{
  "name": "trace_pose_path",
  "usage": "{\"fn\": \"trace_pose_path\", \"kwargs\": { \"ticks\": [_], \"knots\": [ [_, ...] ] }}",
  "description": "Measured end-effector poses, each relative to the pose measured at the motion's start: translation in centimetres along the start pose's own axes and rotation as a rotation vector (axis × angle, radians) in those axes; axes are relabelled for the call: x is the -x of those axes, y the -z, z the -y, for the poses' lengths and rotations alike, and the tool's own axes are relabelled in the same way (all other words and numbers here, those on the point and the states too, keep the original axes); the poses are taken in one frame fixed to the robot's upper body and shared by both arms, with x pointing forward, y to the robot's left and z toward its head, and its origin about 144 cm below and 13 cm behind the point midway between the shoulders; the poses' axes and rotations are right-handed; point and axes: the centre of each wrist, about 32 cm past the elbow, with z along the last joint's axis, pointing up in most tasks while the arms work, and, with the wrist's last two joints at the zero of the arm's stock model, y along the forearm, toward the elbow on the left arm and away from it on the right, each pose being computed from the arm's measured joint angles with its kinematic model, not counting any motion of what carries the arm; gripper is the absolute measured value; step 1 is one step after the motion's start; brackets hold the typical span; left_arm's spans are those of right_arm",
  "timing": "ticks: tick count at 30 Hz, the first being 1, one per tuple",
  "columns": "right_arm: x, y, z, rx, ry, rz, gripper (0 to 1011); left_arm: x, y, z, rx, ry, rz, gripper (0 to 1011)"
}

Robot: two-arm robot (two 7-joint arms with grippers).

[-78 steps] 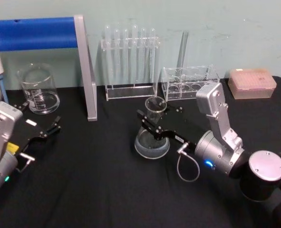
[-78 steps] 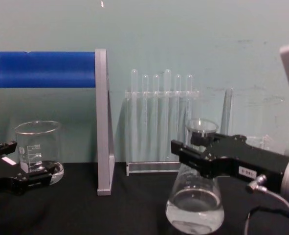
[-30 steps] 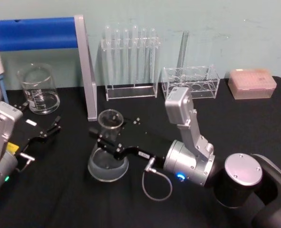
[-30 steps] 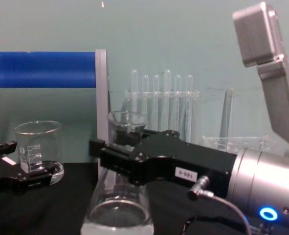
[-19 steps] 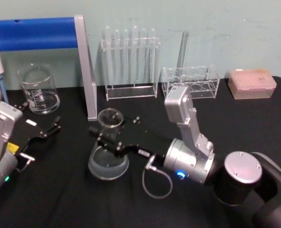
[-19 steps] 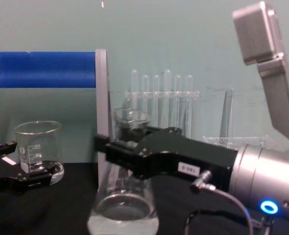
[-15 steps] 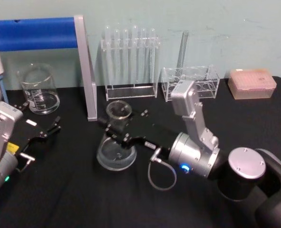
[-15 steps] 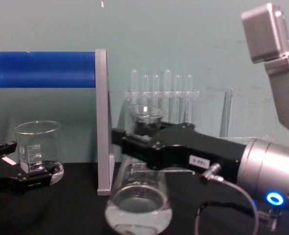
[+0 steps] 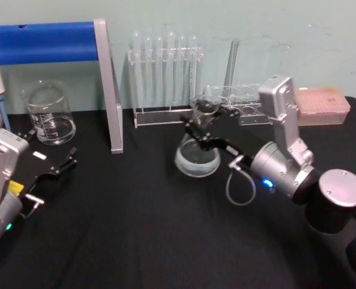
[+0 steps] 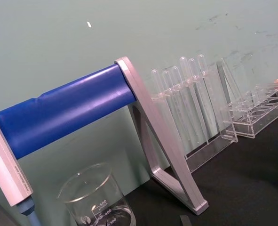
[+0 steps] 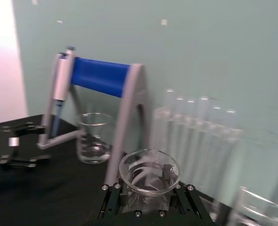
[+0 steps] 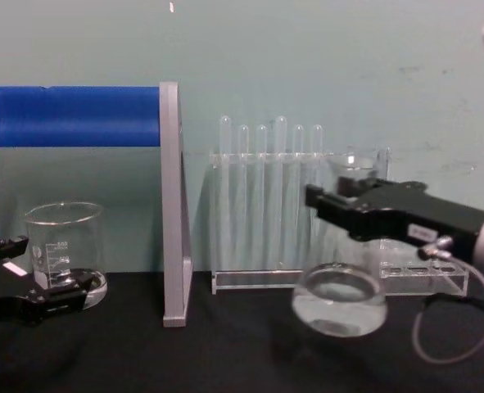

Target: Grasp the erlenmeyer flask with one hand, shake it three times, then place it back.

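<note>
Chest view showed the right hand [image 12: 348, 196] clamped on the neck of the erlenmeyer flask [image 12: 340, 304]. The flask hung tilted over the desk [image 12: 225, 352], just on the near side of the test tube rack [image 12: 266, 205], with a shallow pool of clear liquid in its wide base. At far left stood the glass beaker [image 12: 64, 246], its contents hard to tell, and the left hand [image 9: 50, 146] rested near it, fingers apart.

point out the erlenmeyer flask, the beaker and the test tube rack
erlenmeyer flask [image 12: 340, 304], chest view, on its wide round base
beaker [image 12: 64, 241], chest view, on its glass wall by the markings
test tube rack [image 9: 165, 115], head view, on its clear base
</note>
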Motion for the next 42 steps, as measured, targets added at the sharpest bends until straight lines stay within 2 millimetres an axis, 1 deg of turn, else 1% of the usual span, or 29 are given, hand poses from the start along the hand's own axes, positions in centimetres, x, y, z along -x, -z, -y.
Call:
{"fn": "trace_pose_path", "kwargs": {
  "ticks": [6, 9, 14, 18, 25, 38, 42],
  "knots": [
    [-1.6, -0.2, 0.8, 0.006, 0.077, 0.016, 450, 0.0, 0.0, 0.0, 0.000, 0.000, 0.000, 1001],
    [-2.1, -0.2, 1.2, 0.009, 0.099, 0.024, 450, 0.0, 0.0, 0.0, 0.000, 0.000, 0.000, 1001],
    [-2.5, -0.2, 1.4, 0.014, 0.118, 0.029, 451, 0.0, 0.0, 0.0, 0.000, 0.000, 0.000, 1001],
    [-2.4, -0.2, 1.4, 0.015, 0.117, 0.025, 451, 0.0, 0.0, 0.0, 0.000, 0.000, 0.000, 1001],
    [-1.3, -0.4, 0.7, 0.007, 0.064, 0.007, 451, 0.0, 0.0, 0.0, 0.000, 0.000, 0.000, 1001],
    [2.9, -0.4, -1.0, -0.018, -0.123, -0.051, 451, 0.0, 0.0, 0.0, 0.000, 0.000, 0.000, 1001],
    [3.6, -0.4, -1.2, -0.019, -0.159, -0.060, 450, 0.0, 0.0, 0.0, 0.000, 0.000, 0.000, 1001]
  ]
}}
